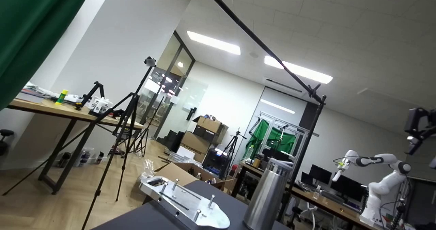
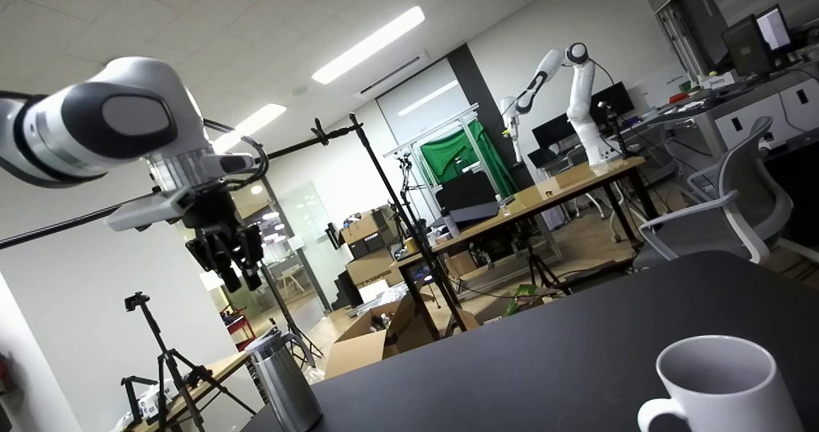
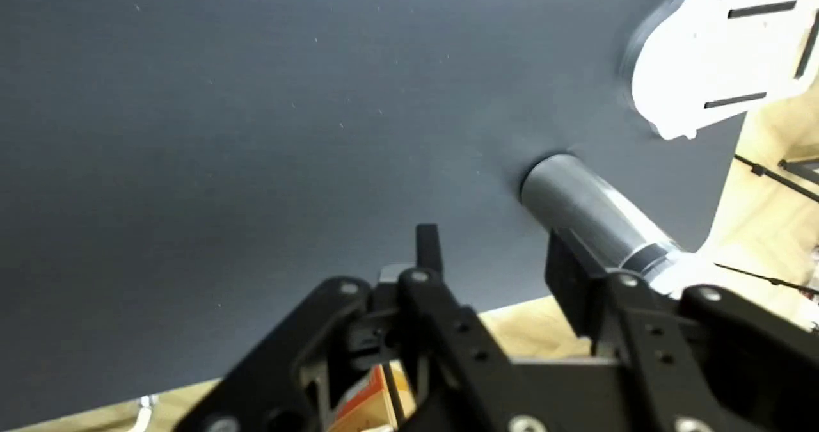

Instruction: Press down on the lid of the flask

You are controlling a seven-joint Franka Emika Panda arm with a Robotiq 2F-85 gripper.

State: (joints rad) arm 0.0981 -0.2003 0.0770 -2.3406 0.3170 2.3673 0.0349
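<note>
In an exterior view: metal flask [image 1: 266, 198] at five o'clock, standing on a dark table [image 1: 236, 204]; likely rigid, smooth, slippery, weight unclear; best pressed at the centre of the lid [image 1: 281, 164], or held around mid-body. In an exterior view: flask at seven o'clock, gripper [image 2: 244, 283] at eight, higher than the lid and not touching. In the wrist view: flask at three o'clock, lid partly behind the gripper; fingers [image 3: 429, 248] widely parted, empty.
</note>
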